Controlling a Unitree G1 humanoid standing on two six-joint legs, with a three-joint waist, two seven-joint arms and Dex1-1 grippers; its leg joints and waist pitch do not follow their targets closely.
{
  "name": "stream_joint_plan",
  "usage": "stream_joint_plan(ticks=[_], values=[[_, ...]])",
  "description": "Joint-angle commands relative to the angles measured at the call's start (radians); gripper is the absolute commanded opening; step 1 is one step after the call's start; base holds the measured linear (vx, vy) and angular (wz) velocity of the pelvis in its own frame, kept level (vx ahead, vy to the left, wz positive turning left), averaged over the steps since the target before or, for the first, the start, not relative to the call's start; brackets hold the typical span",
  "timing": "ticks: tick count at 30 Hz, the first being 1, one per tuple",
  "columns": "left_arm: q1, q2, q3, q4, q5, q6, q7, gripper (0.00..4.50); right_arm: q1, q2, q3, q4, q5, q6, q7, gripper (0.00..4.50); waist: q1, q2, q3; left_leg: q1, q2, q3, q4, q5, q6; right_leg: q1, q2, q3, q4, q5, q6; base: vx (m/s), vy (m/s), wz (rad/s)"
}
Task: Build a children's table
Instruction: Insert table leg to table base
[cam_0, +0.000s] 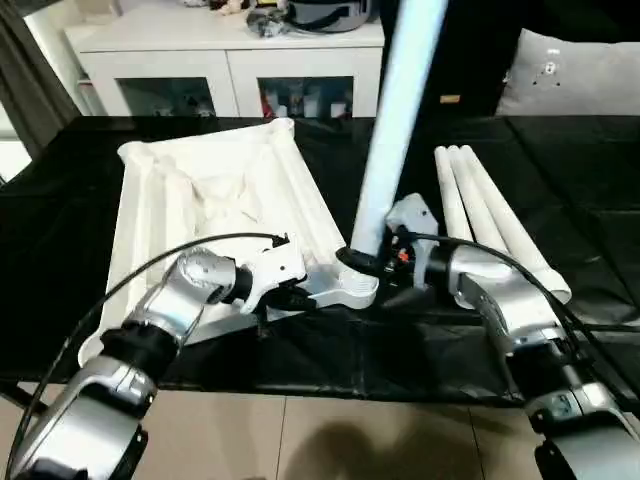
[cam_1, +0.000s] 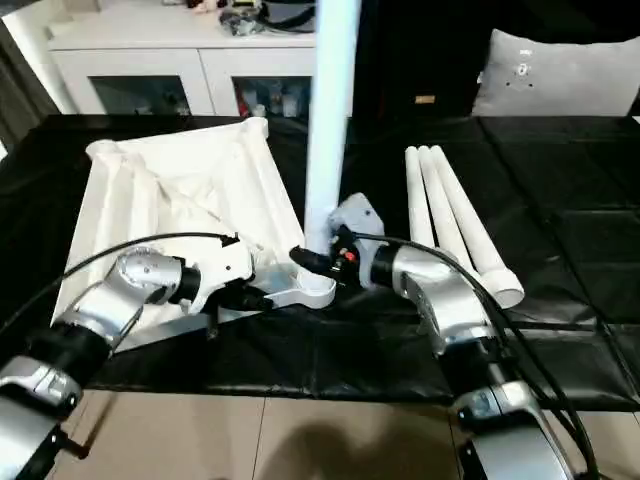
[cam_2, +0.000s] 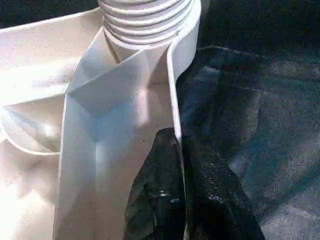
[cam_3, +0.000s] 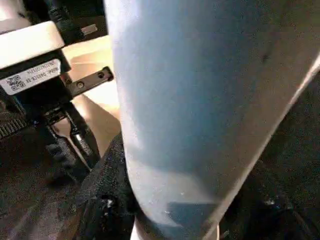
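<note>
The children's table top (cam_0: 220, 200) lies upside down on the black-covered work surface, its ribbed underside facing up. One white leg (cam_0: 395, 120) stands upright in the near right corner socket (cam_0: 350, 290). My right gripper (cam_0: 365, 262) is shut around the base of that leg (cam_3: 200, 100), just above the socket. My left gripper (cam_0: 300, 295) is shut on the top's thin rim wall (cam_2: 172, 100) beside the same corner, with the ribbed socket collar (cam_2: 147, 20) just ahead of its fingers (cam_2: 155, 200). Three more legs (cam_0: 490, 215) lie side by side to the right.
A white cabinet with glass doors (cam_0: 230, 70) stands behind the work surface. A grey cushion (cam_0: 570, 70) sits at the back right. The black cover's front edge (cam_0: 330, 385) runs just below my forearms, with tiled floor beneath.
</note>
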Motion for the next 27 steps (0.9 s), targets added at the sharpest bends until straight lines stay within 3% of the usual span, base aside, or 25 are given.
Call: stream_joint_plan(ticks=[1, 6, 10, 15, 17, 19, 20, 21, 22, 24, 25, 26, 27], values=[[-0.029, 0.012, -0.023, -0.005, 0.028, -0.037, -0.04, 0.0, 0.065, 0.0, 0.086, 0.106, -0.076, 0.082, 0.018, 1.86, 0.0, 0.002, -0.044, -0.004, 0.037, -0.01, -0.077, -0.237, 0.015, 0.044, -0.086, 0.052, -0.086, -0.261, -0.182, 0.0, 0.0, 0.0], [-0.046, 0.013, -0.011, 0.024, 0.026, -0.03, -0.032, 0.0, 0.078, 0.0, 0.089, 0.086, -0.075, 0.095, 0.028, 1.86, -0.001, 0.0, -0.044, -0.005, 0.039, -0.01, -0.078, -0.222, 0.017, 0.045, -0.086, 0.052, -0.083, -0.234, -0.19, 0.0, 0.0, 0.0], [-0.022, 0.017, 0.021, -0.001, -0.008, 0.041, -0.027, 0.0, 0.085, 0.016, 0.079, 0.084, -0.072, 0.113, -0.011, 1.86, -0.001, -0.003, -0.04, -0.005, 0.038, -0.008, -0.08, -0.231, 0.016, 0.044, -0.087, 0.053, -0.085, -0.259, -0.189, 0.0, 0.0, 0.0], [0.064, 0.014, 0.083, -0.12, -0.049, 0.192, 0.045, 0.0, 0.103, 0.042, 0.049, 0.058, -0.071, 0.168, -0.12, 1.86, -0.015, -0.001, -0.031, -0.002, 0.039, -0.012, -0.09, -0.285, 0.003, 0.038, -0.087, 0.054, -0.094, -0.36, -0.167, 0.0, 0.0, 0.0], [0.132, -0.004, 0.12, -0.24, -0.062, 0.317, 0.12, 0.0, 0.107, 0.069, 0.017, 0.046, -0.074, 0.209, -0.209, 1.86, -0.026, -0.009, -0.023, 0.0, 0.039, -0.013, -0.096, -0.321, -0.003, 0.033, -0.086, 0.055, -0.1, -0.43, -0.15, 0.0, 0.0, 0.0], [0.154, -0.013, 0.131, -0.283, -0.064, 0.358, 0.148, 0.0, 0.107, 0.079, 0.005, 0.043, -0.076, 0.223, -0.243, 1.86, -0.033, -0.006, -0.02, 0.0, 0.038, -0.016, -0.098, -0.337, -0.007, 0.032, -0.087, 0.055, -0.101, -0.473, -0.139, 0.0, 0.0, 0.0], [0.2, -0.053, 0.149, -0.39, -0.066, 0.46, 0.211, 0.0, 0.099, 0.107, -0.019, 0.045, -0.076, 0.247, -0.31, 1.86, -0.036, -0.012, -0.016, 0.006, 0.033, -0.015, -0.096, -0.358, -0.002, 0.024, -0.086, 0.054, -0.115, -0.544, -0.115, 0.0, 0.0, 0.0], [0.203, -0.058, 0.15, -0.398, -0.066, 0.468, 0.218, 0.0, 0.098, 0.11, -0.021, 0.046, -0.076, 0.248, -0.317, 1.86, -0.042, -0.01, -0.016, 0.001, 0.035, -0.019, -0.1, -0.353, -0.006, 0.028, -0.089, 0.056, -0.111, -0.557, -0.11, 0.0, 0.0, 0.0], [0.214, -0.093, 0.155, -0.438, -0.06, 0.508, 0.26, 0.0, 0.092, 0.128, -0.033, 0.051, -0.077, 0.254, -0.354, 1.86, -0.043, -0.02, -0.016, 0.0, 0.033, -0.018, -0.098, -0.348, -0.001, 0.026, -0.087, 0.054, -0.117, -0.572, -0.098, 0.0, 0.0, 0.0], [0.221, -0.128, 0.159, -0.469, -0.054, 0.543, 0.301, 0.0, 0.086, 0.145, -0.044, 0.056, -0.077, 0.258, -0.388, 1.86, -0.045, -0.014, -0.014, 0.011, 0.028, -0.016, -0.094, -0.36, 0.001, 0.013, -0.084, 0.054, -0.126, -0.611, -0.081, 0.0, 0.0, 0.0], [0.211, -0.213, 0.158, -0.5, -0.025, 0.587, 0.394, 0.0, 0.066, 0.182, -0.067, 0.081, -0.075, 0.26, -0.463, 1.86, -0.048, -0.028, -0.015, 0.007, 0.029, -0.014, -0.095, -0.351, 0.008, 0.016, -0.083, 0.055, -0.128, -0.606, -0.077, 0.0, 0.0, 0.0], [0.203, -0.247, 0.154, -0.506, -0.011, 0.596, 0.429, 0.0, 0.056, 0.197, -0.076, 0.095, -0.075, 0.258, -0.495, 1.86, -0.047, -0.022, -0.012, 0.007, 0.029, -0.016, -0.097, -0.352, 0.006, 0.014, -0.082, 0.05, -0.132, -0.609, -0.071, 0.0, 0.0, 0.0], [0.203, -0.247, 0.154, -0.506, -0.011, 0.596, 0.429, 0.0, 0.056, 0.197, -0.076, 0.095, -0.075, 0.258, -0.495, 1.86, -0.046, -0.023, -0.016, 0.013, 0.026, -0.015, -0.095, -0.352, 0.008, 0.011, -0.082, 0.05, -0.136, -0.604, -0.067, 0.0, 0.0, 0.0]])
